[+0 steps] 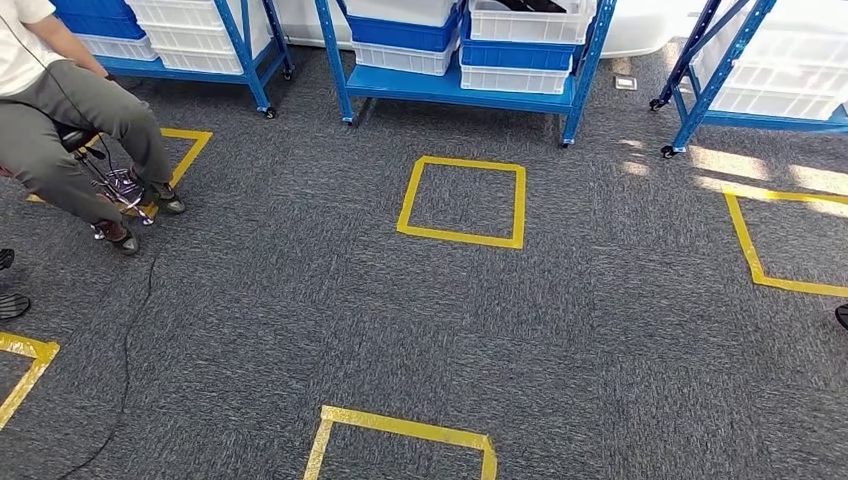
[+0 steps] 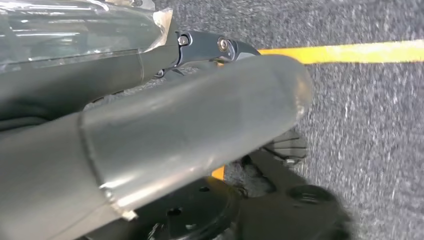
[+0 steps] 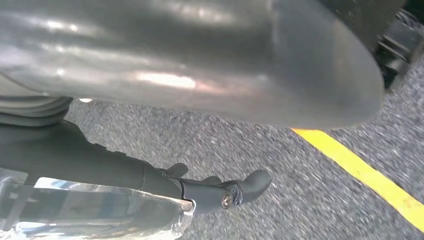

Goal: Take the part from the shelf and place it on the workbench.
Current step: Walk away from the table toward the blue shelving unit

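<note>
Seated person [image 1: 60,110] at far left of head view, feet on grey carpet [image 1: 300,300], partly over a yellow tape outline. Thin dark cable [image 1: 125,370] trailing across carpet from person's feet toward near edge. Dark robot fingertips at left edge [image 1: 12,305] and right edge [image 1: 842,316].

Three blue wheeled racks along far side: left rack [image 1: 250,50], middle shelf [image 1: 460,90], right rack [image 1: 715,80]; white and blue bins stacked on all. Open carpet between camera and middle shelf, marked by yellow tape square [image 1: 463,202] directly before it; another tape outline [image 1: 400,430] nearer, one more at right.

Part: cannot tell for sure. Dark shapes [image 1: 530,5] in white bin [image 1: 530,22] on middle shelf, cut off by top edge; too little visible to judge long axis or heading.

Left hand [image 2: 200,115] hanging above carpet, grasping nothing: thick grey thumb across view, dark fingers [image 2: 220,47] stretched out apart from it, yellow tape line beyond. Right hand [image 3: 200,65] likewise released, nothing in it, dark fingers [image 3: 240,190] extended, tips slightly bent, above carpet near yellow tape strip.

Sun patches on carpet at right.
</note>
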Controlling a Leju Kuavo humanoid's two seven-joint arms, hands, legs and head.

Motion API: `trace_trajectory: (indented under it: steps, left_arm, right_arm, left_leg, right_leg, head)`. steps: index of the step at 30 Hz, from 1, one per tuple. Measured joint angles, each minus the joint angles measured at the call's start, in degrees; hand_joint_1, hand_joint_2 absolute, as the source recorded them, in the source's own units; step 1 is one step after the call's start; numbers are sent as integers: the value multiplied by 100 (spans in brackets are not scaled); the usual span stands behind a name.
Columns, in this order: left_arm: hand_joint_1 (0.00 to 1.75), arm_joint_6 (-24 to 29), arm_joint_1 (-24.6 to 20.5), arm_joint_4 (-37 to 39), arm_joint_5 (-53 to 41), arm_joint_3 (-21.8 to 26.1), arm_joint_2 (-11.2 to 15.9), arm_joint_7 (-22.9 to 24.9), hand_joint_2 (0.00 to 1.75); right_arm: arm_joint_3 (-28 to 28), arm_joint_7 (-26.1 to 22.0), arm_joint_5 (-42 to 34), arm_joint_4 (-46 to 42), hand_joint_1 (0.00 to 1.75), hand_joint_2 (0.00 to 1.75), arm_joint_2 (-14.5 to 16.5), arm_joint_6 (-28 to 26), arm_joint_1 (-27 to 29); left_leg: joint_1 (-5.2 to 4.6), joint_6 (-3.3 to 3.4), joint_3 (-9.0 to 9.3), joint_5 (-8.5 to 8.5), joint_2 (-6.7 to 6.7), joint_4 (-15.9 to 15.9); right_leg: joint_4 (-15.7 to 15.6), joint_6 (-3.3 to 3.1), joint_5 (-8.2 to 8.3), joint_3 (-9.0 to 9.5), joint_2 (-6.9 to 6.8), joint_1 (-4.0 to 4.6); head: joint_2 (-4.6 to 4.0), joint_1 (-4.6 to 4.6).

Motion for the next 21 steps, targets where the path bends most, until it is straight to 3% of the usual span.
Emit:
trace_trajectory:
  steps: [2,3,6,7,8,11,12,14,16,17,18,19,21]
  left_arm:
    - [0,-1,14,0,-7,1,1,0,0]
    - [0,-1,20,0,-10,1,3,1,0]
    - [0,-1,23,0,-26,2,26,1,0]
    - [0,-1,20,0,-31,2,35,1,0]
    - [0,0,17,0,-33,2,43,2,0]
    - [0,1,15,0,-34,3,27,4,0]
    - [0,1,17,0,-33,3,22,4,0]
    - [0,5,11,0,-32,4,17,3,0]
    - [0,12,6,0,-32,5,15,3,0]
    - [0,14,11,0,-32,5,12,3,0]
    - [0,15,18,0,-32,6,8,4,0]
    - [0,16,23,0,-32,7,4,4,0]
    - [0,16,27,1,-32,10,-2,4,0]
  right_arm:
    - [1,0,2,0,0,0,-2,-1,9]
    - [1,0,4,0,0,0,-1,-1,14]
    - [4,0,13,3,0,0,23,-1,11]
    - [5,0,17,5,0,0,34,0,0]
    - [6,0,21,7,0,0,42,1,-11]
    - [10,-1,38,7,0,0,34,0,-22]
    - [10,-1,43,7,0,0,31,0,-22]
    - [12,-2,48,7,0,0,25,0,-29]
    - [13,-1,50,7,0,0,14,0,-18]
    - [12,-1,50,7,0,0,5,0,-6]
    - [11,0,50,7,0,0,-3,0,5]
    - [11,0,50,7,0,0,-10,0,14]
    - [13,0,51,8,0,0,-15,0,26]
  left_leg:
    - [-16,39,-369,-144,11,252]
    - [-36,90,-411,-56,11,104]
    - [-178,326,-205,728,19,-899]
    - [-224,377,-140,905,19,-1123]
    - [-256,403,-97,986,13,-1256]
    - [-255,452,118,929,-23,-1426]
    - [-249,484,211,906,-33,-1458]
    - [-248,525,358,816,-51,-1491]
    - [-249,534,501,676,-85,-1493]
    - [-250,527,593,599,-107,-1493]
    - [-250,517,699,520,-130,-1492]
    - [-250,505,806,440,-145,-1492]
    - [-257,468,970,276,-164,-1480]
  right_leg:
    - [-3,-31,-110,123,-1,38]
    - [-7,-38,-171,196,0,56]
    - [-35,-33,-368,395,-2,99]
    - [-72,-19,-426,449,-2,109]
    - [-97,9,-447,523,0,123]
    - [10,148,-347,614,-4,153]
    - [254,178,-294,487,-2,151]
    - [977,173,-342,14,3,136]
    - [1426,108,-718,-473,4,124]
    - [1431,85,-915,-618,4,122]
    - [1288,105,-996,-694,4,118]
    - [1027,162,-908,-714,4,112]
    - [426,326,-279,-668,0,103]
  head:
    - [0,1]
    - [0,0]
    - [-1,8]
    - [-1,9]
    - [-1,11]
    - [-1,8]
    - [-1,6]
    - [-2,7]
    - [-2,7]
    - [-2,9]
    - [-2,11]
    - [-2,13]
    - [-2,14]
